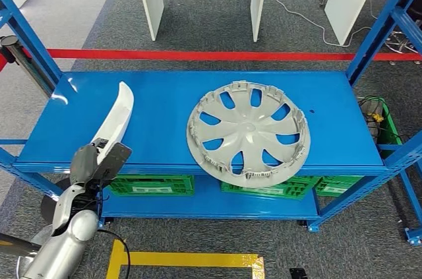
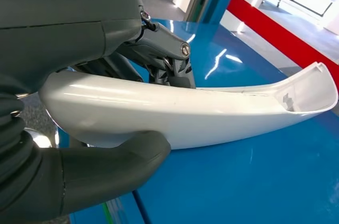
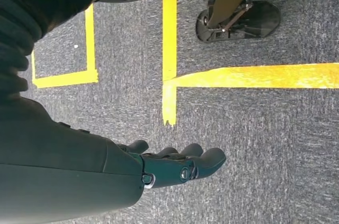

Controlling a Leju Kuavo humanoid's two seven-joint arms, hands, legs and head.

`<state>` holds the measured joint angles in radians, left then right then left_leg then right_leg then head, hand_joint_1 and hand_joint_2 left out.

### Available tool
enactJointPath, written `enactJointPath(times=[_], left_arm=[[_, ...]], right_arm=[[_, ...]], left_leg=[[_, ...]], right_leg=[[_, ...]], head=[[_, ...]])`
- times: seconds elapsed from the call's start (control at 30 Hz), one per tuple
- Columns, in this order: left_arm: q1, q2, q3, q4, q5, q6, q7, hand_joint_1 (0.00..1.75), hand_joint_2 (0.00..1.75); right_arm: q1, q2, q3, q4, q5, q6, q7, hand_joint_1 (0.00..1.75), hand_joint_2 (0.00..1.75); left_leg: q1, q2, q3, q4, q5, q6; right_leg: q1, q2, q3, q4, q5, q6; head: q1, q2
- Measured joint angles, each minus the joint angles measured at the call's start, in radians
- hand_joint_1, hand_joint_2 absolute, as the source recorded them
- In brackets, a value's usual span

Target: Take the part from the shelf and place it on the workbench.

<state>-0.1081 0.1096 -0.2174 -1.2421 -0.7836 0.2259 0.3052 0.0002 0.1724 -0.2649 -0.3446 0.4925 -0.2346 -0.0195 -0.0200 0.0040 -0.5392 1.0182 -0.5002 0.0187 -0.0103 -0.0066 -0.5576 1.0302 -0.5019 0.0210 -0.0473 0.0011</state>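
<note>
The left hand (image 1: 97, 163) clamps thumb and fingers around the near end of the long white part (image 1: 117, 117), which lies at the left of the blue shelf (image 1: 164, 104). Held at one end, it may tip or swing on lifting. The hubcap (image 1: 248, 132) sits well apart. The right hand (image 3: 176, 163) hangs empty, fingers apart.

A blue shelf (image 1: 164, 104) carries a white part (image 1: 119, 115) in the left hand (image 1: 94, 163) and a hubcap (image 1: 248, 132) well to the hand's right.
</note>
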Motion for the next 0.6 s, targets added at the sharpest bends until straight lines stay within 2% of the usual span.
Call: enactJointPath(times=[0.6], left_arm=[[0.019, -0.016, -0.002, -0.023, -0.027, 0.016, -0.034, 1.75, 1.75]], right_arm=[[0.001, -0.002, -0.001, 0.011, -0.012, 0.0, -0.014, 0.0, 1.75]], left_leg=[[0.0, 0.0, 0.0, 0.0, 0.0, 0.0]], right_leg=[[0.0, 0.001, -0.001, 0.0, 0.0, 0.0]], head=[[0.0, 0.0]])
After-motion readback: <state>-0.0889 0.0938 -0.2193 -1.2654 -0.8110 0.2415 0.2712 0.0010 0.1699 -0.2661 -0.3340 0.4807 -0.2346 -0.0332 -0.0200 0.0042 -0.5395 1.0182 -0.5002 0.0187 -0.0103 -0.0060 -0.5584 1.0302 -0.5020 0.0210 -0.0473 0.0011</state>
